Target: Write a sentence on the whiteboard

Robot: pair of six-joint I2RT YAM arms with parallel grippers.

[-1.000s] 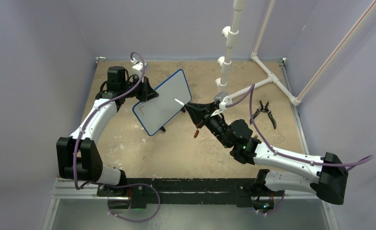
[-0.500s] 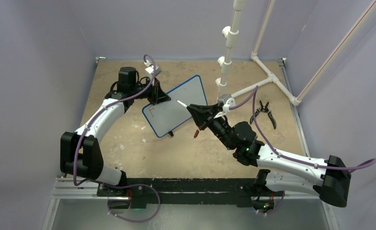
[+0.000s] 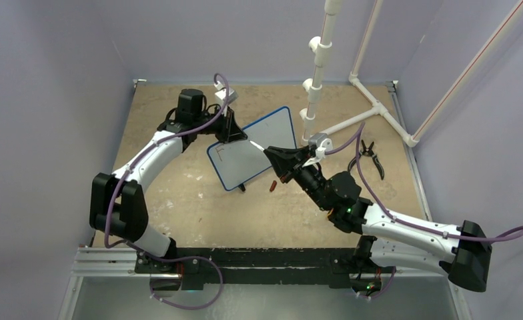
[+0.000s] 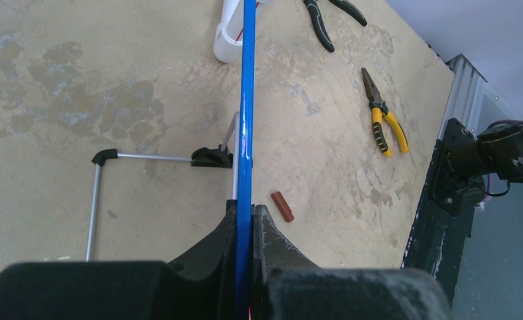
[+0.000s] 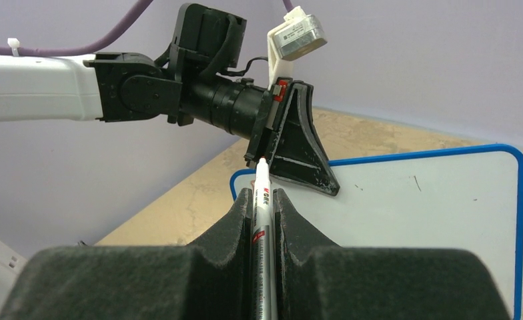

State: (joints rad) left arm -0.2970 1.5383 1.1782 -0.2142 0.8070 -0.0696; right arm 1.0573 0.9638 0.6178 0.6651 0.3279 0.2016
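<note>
The whiteboard, white with a blue rim, is held tilted off the table. My left gripper is shut on its upper left edge; in the left wrist view the rim runs edge-on between the jaws of this gripper. Of the sentence only a small red mark shows near the board's left end. My right gripper is shut on a white marker, tip pointing at the board near the left gripper's finger. I cannot tell whether the tip touches.
A red marker cap lies on the table below the board, also in the left wrist view. Black pliers lie at the right, yellow-handled pliers nearby. A white PVC pipe frame stands at the back right.
My left arm has carried the whiteboard to the right and a little nearer the front. My right gripper with the marker has shifted slightly right, and the tip is now over the board's upper middle.
</note>
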